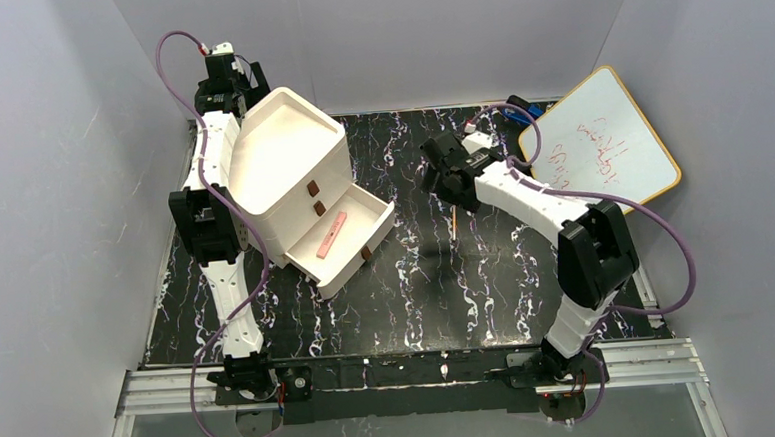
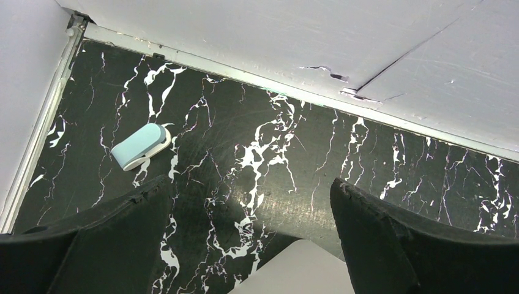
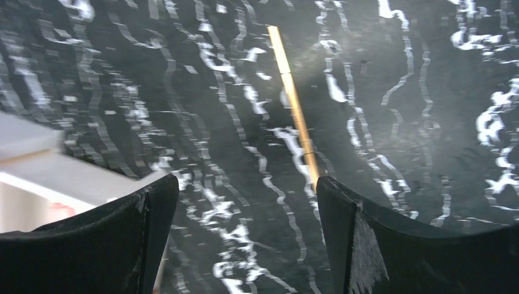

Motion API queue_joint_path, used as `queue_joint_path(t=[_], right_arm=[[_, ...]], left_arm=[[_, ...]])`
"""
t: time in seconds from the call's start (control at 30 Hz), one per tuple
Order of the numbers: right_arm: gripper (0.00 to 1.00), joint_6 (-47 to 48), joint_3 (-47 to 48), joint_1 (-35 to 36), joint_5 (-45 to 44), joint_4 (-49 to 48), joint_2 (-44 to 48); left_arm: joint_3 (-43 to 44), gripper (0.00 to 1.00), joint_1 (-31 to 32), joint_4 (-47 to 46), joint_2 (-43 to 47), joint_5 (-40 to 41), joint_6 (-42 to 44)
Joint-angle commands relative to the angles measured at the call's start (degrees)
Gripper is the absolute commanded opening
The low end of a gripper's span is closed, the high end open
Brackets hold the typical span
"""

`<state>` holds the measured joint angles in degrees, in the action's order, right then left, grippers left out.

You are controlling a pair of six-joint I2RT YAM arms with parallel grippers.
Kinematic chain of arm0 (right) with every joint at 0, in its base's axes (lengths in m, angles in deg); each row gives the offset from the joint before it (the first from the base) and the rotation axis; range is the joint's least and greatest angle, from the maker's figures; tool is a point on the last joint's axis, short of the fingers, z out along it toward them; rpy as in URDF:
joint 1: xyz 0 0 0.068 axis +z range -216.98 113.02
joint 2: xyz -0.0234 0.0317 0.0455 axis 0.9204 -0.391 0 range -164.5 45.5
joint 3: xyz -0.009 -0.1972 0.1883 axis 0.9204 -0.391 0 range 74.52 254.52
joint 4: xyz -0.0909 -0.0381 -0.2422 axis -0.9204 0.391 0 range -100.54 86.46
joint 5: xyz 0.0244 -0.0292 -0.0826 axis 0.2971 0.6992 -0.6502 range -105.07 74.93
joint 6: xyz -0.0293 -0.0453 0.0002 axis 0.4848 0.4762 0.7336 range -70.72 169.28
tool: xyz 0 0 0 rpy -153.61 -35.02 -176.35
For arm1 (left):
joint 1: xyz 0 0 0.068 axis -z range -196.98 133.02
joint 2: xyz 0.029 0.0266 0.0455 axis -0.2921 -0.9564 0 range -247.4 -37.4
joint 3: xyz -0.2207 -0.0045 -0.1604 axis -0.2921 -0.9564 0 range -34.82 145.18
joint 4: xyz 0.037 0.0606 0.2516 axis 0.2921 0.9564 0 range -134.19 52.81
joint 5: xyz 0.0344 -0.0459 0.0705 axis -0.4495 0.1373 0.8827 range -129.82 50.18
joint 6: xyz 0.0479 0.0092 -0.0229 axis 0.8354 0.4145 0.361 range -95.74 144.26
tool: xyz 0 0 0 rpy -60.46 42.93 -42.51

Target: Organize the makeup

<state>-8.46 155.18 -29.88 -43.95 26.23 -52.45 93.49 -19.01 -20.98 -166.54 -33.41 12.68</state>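
Right of the white three-drawer box (image 1: 286, 169), on the black marbled counter (image 1: 418, 297), lies a slim golden stick (image 1: 455, 223), well clear of the box and touching no other item. The right end effector (image 1: 436, 171) hangs over the counter just beyond the far end of this stick. In the right wrist view its jaws are spread wide with nothing between them, the stick runs up from beside the right-hand finger (image 3: 343, 233), and a blurred corner of the box shows at the left edge.

The box sits askew. Its two upper drawers are shut, and its bottom drawer (image 1: 341, 271) is pulled out toward the middle of the counter. A pink stick (image 1: 331, 234) lies flat inside that drawer, roughly parallel to its front wall.

Behind the box, the left end effector (image 2: 251, 184) is held above the counter's far left corner. Its jaws are also parted and grip nothing. A small pale blue object (image 2: 141, 146) lies on the counter beyond its left finger.

Far to the right of the box, a whiteboard (image 1: 605, 137) with red writing leans at the counter's edge.
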Motion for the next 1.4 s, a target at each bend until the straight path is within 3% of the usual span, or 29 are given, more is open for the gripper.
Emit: queue_joint_path(t=[0.0, 0.23, 0.47, 0.8, 0.93, 1.13, 1.37], right_arm=[[0.89, 8.82, -1.38, -2.7, 0.59, 4.51, -1.92], [0.79, 11.81, -2.72, -4.64, 3.67, 3.19, -6.63], [0.66, 15.99, -6.59, -6.01, 8.56, -4.44, -9.26], [0.57, 17.3, -8.87, -7.08, 10.45, -8.78, -13.41], [0.42, 17.74, -9.09, -7.22, 9.98, -9.35, -14.04], [0.01, 18.96, -6.57, -7.68, 9.59, -7.59, -16.24], [0.01, 16.43, -5.38, -7.6, 8.31, -4.72, -14.39]], left_arm=[[2.03, 0.98, 0.27, 0.82, 1.17, -0.9, 0.06], [2.11, 0.98, 0.35, 0.92, 1.22, -0.67, 0.27], [2.21, 0.98, 0.24, 1.08, 1.18, -0.52, 0.5], [1.95, 0.99, 0.31, 1.02, 1.06, -0.31, 0.63], [1.86, 0.98, 0.32, 0.95, 0.85, -0.41, 0.59], [1.85, 0.98, 0.32, 0.93, 0.65, -0.31, 0.61], [1.85, 0.98, 0.29, 0.9, 0.45, -0.06, 0.76]])
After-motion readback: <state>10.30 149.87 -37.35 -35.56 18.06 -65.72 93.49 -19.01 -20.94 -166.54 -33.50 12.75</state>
